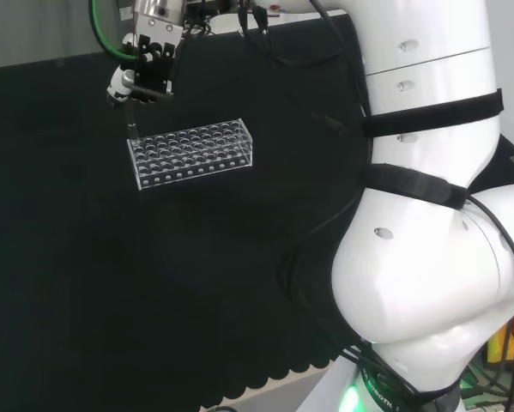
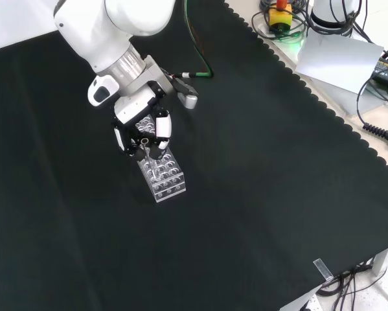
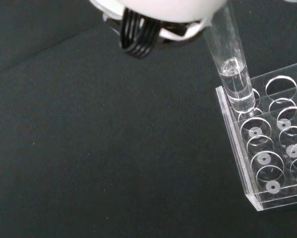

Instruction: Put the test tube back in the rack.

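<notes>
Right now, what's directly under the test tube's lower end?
The test tube, held in the hand, hangs over the rack, its tip at a hole in the rack's end row. The clear walls blur the tip, so I cannot tell how far it has entered.

Around the rack (image 1: 192,154) the black cloth (image 1: 111,283) lies bare on every side, so I have free room to approach from anywhere. Most of its holes stand open. My own white arm links (image 1: 428,215) crowd the head view's right side, well apart from the rack.
</notes>
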